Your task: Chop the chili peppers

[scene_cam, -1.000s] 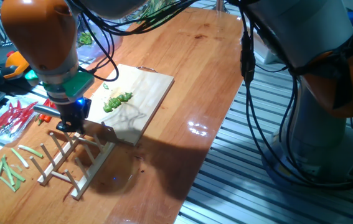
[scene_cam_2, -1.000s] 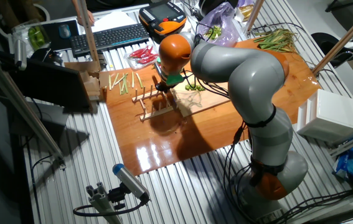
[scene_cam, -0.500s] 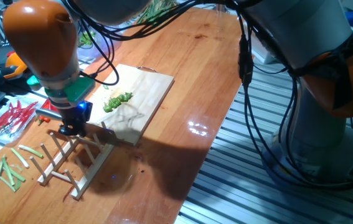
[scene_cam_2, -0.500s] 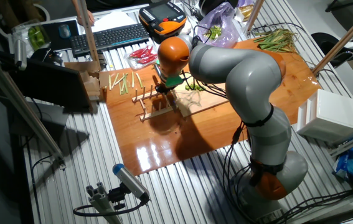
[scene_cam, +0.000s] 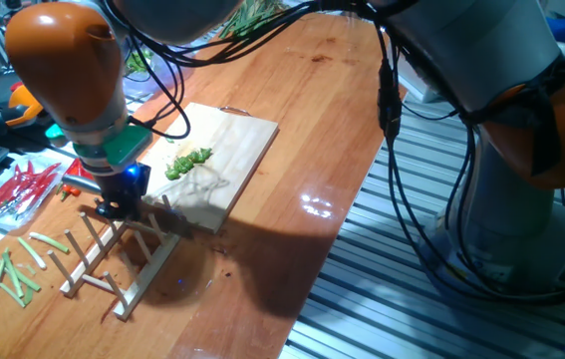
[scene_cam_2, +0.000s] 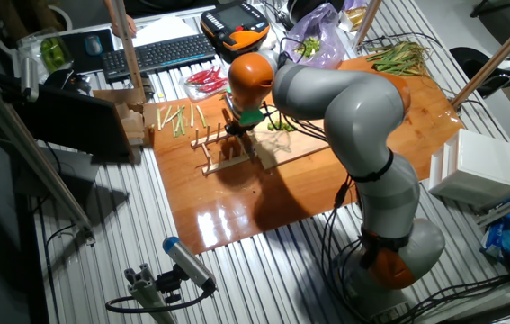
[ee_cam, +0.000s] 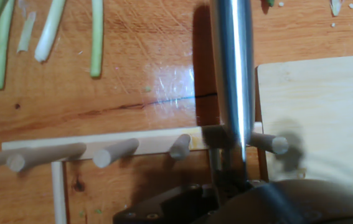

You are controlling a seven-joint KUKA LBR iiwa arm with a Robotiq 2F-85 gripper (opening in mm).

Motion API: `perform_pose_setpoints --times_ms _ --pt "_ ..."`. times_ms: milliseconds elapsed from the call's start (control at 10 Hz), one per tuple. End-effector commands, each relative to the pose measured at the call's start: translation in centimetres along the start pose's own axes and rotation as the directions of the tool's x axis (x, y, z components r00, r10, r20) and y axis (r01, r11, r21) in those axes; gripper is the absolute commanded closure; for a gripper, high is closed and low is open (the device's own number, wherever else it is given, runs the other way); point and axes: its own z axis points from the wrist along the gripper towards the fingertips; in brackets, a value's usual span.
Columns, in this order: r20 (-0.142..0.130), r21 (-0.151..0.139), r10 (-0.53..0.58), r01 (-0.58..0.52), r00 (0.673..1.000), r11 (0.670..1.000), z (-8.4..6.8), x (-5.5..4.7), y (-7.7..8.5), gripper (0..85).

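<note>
Far left of the fixed view: pale green sticks (scene_cam: pixel 3 279) lie at lower left, red chilies (scene_cam: pixel 23 186) sit above them, both off the board and not part of the job

Gripper (scene_cam: pixel 113 204) is low over the wooden peg rack (scene_cam: pixel 123 254), left of centre. In the hand view a shiny metal knife (ee_cam: pixel 232 74) runs up the middle from between the fingers, so I read it as clenched on the knife, blade crossing the rack's rail at the board's edge

Wooden board (scene_cam: pixel 237 150) is centre frame, just right of the rack. Chili peppers (scene_cam: pixel 187 163) sit on its left half as a small cluster of green bits, apart from the gripper

Progress: the chili already looks cut into pieces; can't tell how fine. What's left, I'd guess, is parking the knife on the rack
</note>
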Motion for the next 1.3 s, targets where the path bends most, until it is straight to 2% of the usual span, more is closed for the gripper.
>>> perform_pose_setpoints --times_ms 0,200,300,400,500,600,700,900,1000,1100,1200 --pt "-0.001 -0.003 0.009 -0.009 1.000 1.000 0.0 0.0 0.0 51.0" --pt "0.003 -0.003 0.028 -0.028 1.000 1.000 -0.5 -0.1 0.0 51.0" --pt "-0.009 -0.001 0.034 -0.034 0.999 0.999 -1.4 -0.2 0.0 51.0" --pt "-0.020 0.000 0.040 -0.040 0.999 0.999 -2.7 -0.3 0.0 51.0" --pt "-0.034 -0.001 0.049 -0.049 0.998 0.999 -4.2 -0.4 -0.1 34.0" --pt "-0.055 -0.015 0.064 -0.065 0.996 0.998 -6.3 -0.4 -0.1 34.0" --pt "-0.068 -0.013 0.069 -0.070 0.995 0.997 -7.9 -0.4 -0.2 34.0" --pt "-0.097 -0.031 0.074 -0.077 0.993 0.997 -10.8 -0.9 -0.6 34.0" --pt "-0.115 -0.048 0.060 -0.066 0.992 0.997 -12.5 -1.3 -1.1 51.0" --pt "-0.125 -0.049 0.035 -0.041 0.991 0.998 -13.8 -1.8 -1.6 51.0" --pt "-0.132 -0.056 0.011 -0.019 0.991 0.998 -14.9 -2.1 -2.0 68.0"
